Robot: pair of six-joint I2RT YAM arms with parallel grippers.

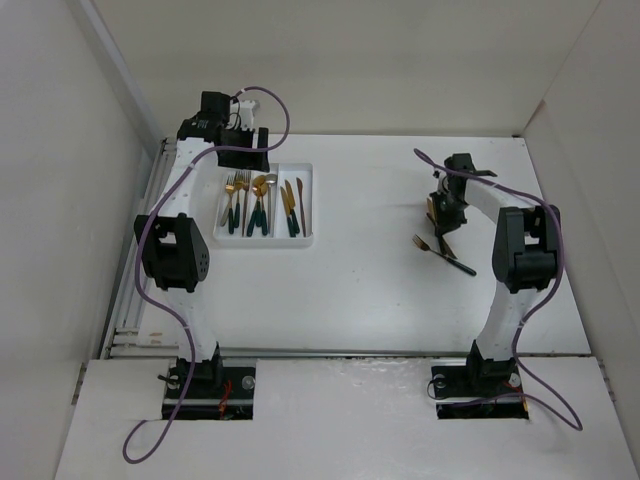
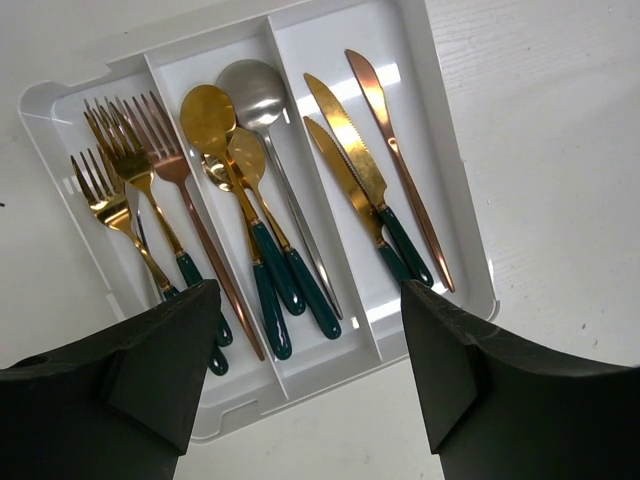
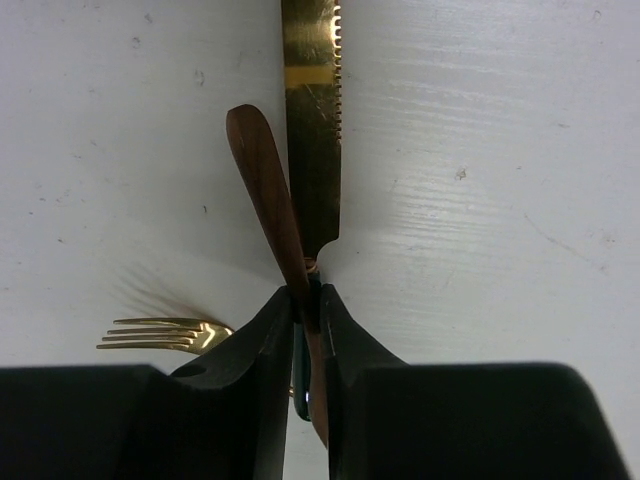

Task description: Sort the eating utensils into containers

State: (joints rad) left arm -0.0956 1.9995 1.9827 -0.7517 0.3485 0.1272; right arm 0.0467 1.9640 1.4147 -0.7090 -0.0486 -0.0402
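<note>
Between right jaws, two crossed knives (image 3: 310,160)

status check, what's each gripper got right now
Left gripper open, empty, over tray. Right gripper pinching copper knife and gold knife together. Loose fork beside them, nothing seen in the way.

No readable text, label, brand, number or sign is showing on anything in these views.

White tray (image 2: 320,45) at the far left corner of the table (image 1: 370,300) holds forks (image 2: 130,165), spoons (image 2: 235,150) and knives (image 2: 355,150), one kind per compartment (mostly green-handled). Near the right edge a copper knife (image 3: 265,170) crosses a gold knife (image 3: 312,120), with a loose fork (image 3: 170,334) beside them.
</note>
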